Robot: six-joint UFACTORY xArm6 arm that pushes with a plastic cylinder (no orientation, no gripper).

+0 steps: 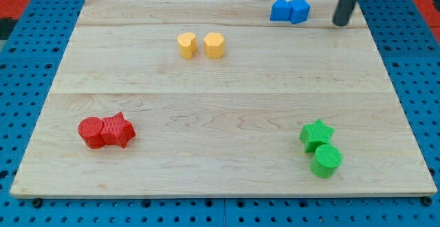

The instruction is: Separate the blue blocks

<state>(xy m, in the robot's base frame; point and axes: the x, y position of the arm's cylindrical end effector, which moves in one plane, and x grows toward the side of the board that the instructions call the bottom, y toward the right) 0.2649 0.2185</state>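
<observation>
Two blue blocks sit touching at the view's top right of the wooden board (206,103): a blue triangular block (280,9) on the left and a blue cube-like block (299,10) on the right. My tip (339,23) is at the end of the dark rod that comes down from the view's top right. It stands to the right of the blue pair, a short gap away, not touching them.
Two yellow blocks (187,45) (214,45) stand side by side at the upper middle. A red cylinder (91,131) touches a red star (117,130) at the lower left. A green star (317,135) touches a green cylinder (326,161) at the lower right.
</observation>
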